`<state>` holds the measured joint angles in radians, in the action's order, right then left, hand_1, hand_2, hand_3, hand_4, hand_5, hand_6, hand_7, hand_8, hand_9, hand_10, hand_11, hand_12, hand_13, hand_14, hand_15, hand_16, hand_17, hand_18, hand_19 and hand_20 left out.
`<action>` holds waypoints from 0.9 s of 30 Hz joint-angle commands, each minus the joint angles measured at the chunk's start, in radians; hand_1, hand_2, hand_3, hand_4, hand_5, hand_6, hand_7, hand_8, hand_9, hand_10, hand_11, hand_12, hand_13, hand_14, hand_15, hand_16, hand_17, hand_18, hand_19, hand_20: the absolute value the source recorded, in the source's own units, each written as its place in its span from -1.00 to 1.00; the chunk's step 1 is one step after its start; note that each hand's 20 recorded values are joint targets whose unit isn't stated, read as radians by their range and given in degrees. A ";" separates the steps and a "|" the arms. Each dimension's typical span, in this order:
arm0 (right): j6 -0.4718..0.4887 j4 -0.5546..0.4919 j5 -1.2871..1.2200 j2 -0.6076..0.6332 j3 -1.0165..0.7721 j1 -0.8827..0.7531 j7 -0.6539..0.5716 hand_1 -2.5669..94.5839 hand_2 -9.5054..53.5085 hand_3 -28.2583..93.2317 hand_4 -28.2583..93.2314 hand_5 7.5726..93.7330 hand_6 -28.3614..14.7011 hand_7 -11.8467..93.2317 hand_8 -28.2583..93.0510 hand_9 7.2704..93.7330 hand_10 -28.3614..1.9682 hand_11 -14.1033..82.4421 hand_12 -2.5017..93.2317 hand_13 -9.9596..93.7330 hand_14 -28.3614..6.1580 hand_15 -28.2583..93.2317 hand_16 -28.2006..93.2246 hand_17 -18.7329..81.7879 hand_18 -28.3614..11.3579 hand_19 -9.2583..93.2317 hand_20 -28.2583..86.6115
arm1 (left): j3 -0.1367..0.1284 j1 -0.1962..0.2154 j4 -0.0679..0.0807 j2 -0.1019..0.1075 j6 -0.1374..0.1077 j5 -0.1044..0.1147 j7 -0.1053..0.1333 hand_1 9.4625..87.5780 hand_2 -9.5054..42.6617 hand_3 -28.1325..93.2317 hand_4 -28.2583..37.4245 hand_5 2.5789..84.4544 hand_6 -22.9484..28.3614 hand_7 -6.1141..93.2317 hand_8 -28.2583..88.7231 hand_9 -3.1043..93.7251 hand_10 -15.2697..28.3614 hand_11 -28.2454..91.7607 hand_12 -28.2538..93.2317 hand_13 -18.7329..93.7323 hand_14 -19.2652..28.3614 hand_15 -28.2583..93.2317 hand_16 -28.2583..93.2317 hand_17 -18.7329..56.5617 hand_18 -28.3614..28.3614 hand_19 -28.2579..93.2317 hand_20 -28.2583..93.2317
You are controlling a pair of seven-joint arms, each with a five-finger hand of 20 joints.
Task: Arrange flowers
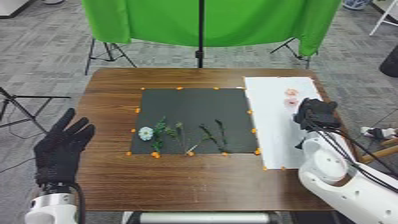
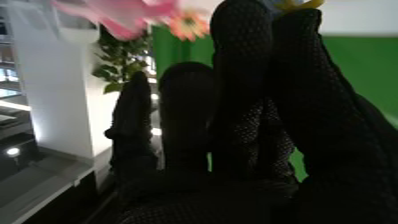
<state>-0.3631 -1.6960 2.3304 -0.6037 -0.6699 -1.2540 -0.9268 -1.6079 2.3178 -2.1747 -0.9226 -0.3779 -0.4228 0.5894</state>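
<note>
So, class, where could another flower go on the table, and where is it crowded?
The table between the dark mat and its own near edge is bare, as is the mat's far part, beyond the stems. Crowded: the mat's near part, with stems and pale flower; the white sheet's right side, by the pink flowers and right hand.

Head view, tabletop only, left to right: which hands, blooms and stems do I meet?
Left hand → pale flower head → leafy green stem → two dark stems → pink blooms on the white sheet → right hand.
</note>
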 commanded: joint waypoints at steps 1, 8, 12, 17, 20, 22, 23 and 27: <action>-0.032 -0.072 -0.014 -0.238 0.182 0.284 0.159 0.17 -1.00 0.56 -1.00 0.88 0.58 -0.43 -0.53 0.95 0.57 -0.28 -0.13 0.50 0.38 0.69 -0.09 -0.30 -0.59 0.68 0.31 | -0.015 0.044 -0.017 0.044 -0.018 0.033 0.050 -0.65 -0.40 0.85 -0.93 -0.13 0.27 -0.69 -0.65 -0.19 0.66 -0.06 -0.35 -0.24 0.99 0.48 -0.72 -0.72 0.96 0.42 -0.43; -0.023 0.151 -0.118 -0.584 0.440 0.581 0.290 0.13 -1.00 0.62 -1.00 0.86 0.56 -0.42 -0.51 0.92 0.57 -0.23 -0.12 0.48 0.36 0.71 -0.07 -0.32 -0.58 0.67 0.32 | 0.027 -0.021 0.002 0.086 -0.009 0.043 0.052 -0.65 -0.40 0.84 -0.93 -0.14 0.27 -0.69 -0.65 -0.19 0.66 -0.06 -0.35 -0.24 0.99 0.48 -0.72 -0.72 0.96 0.42 -0.43; 0.046 0.240 -0.131 -0.681 0.460 0.609 0.319 0.12 -1.00 0.62 -1.00 0.85 0.57 -0.41 -0.51 0.89 0.54 -0.16 -0.15 0.46 0.33 0.74 -0.08 -0.34 -0.58 0.66 0.32 | 0.051 -0.074 0.013 0.113 0.002 0.033 0.038 -0.65 -0.40 0.84 -0.93 -0.14 0.27 -0.69 -0.65 -0.19 0.66 -0.06 -0.35 -0.24 0.99 0.48 -0.72 -0.72 0.96 0.42 -0.43; -0.009 0.297 -0.186 -0.705 0.638 0.712 0.243 0.10 -1.00 0.64 -1.00 0.83 0.58 -0.40 -0.52 0.86 0.53 -0.08 -0.19 0.45 0.32 0.75 -0.11 -0.34 -0.58 0.66 0.33 | 0.083 -0.155 0.040 0.136 0.020 0.027 0.015 -0.65 -0.40 0.85 -0.93 -0.13 0.27 -0.69 -0.65 -0.19 0.66 -0.06 -0.35 -0.24 0.99 0.48 -0.72 -0.72 0.96 0.42 -0.43; 0.060 0.309 -0.186 -0.718 0.626 0.693 0.241 0.09 -1.00 0.63 -1.00 0.83 0.58 -0.40 -0.53 0.84 0.52 -0.06 -0.20 0.44 0.32 0.76 -0.11 -0.34 -0.58 0.65 0.33 | 0.078 -0.191 0.049 0.116 0.035 -0.002 -0.026 -0.65 -0.40 0.84 -0.93 -0.13 0.27 -0.69 -0.65 -0.19 0.66 -0.06 -0.35 -0.24 0.99 0.48 -0.72 -0.72 0.96 0.42 -0.43; 0.122 0.298 -0.144 -0.724 0.571 0.629 0.269 0.09 -1.00 0.63 -1.00 0.82 0.58 -0.41 -0.54 0.83 0.51 -0.04 -0.20 0.44 0.31 0.76 -0.11 -0.35 -0.59 0.65 0.33 | 0.061 -0.179 0.041 0.107 0.034 -0.009 -0.039 -0.65 -0.40 0.84 -0.93 -0.14 0.27 -0.69 -0.65 -0.19 0.66 -0.06 -0.35 -0.24 0.99 0.48 -0.72 -0.72 0.96 0.42 -0.43; 0.137 0.294 -0.138 -0.729 0.567 0.618 0.266 0.09 -1.00 0.63 -1.00 0.82 0.58 -0.41 -0.54 0.82 0.50 -0.03 -0.20 0.43 0.31 0.76 -0.11 -0.35 -0.59 0.65 0.33 | 0.057 -0.180 0.039 0.108 0.034 -0.011 -0.039 -0.65 -0.40 0.84 -0.93 -0.14 0.27 -0.69 -0.65 -0.19 0.66 -0.06 -0.35 -0.24 0.99 0.48 -0.72 -0.72 0.96 0.42 -0.43; 0.174 0.290 -0.122 -0.732 0.568 0.595 0.270 0.10 -1.00 0.59 -1.00 0.79 0.59 -0.43 -0.55 0.79 0.48 -0.01 -0.21 0.41 0.30 0.76 -0.11 -0.36 -0.60 0.64 0.33 | 0.049 -0.181 0.041 0.103 0.048 -0.022 -0.043 -0.66 -0.40 0.85 -0.93 -0.13 0.27 -0.69 -0.65 -0.19 0.66 -0.06 -0.35 -0.24 0.99 0.48 -0.72 -0.72 0.96 0.42 -0.43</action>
<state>-0.2857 -1.3939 2.1530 -1.3333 -0.0562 -0.5509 -0.6740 -1.5393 2.1216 -2.1303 -0.8024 -0.3547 -0.4200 0.5595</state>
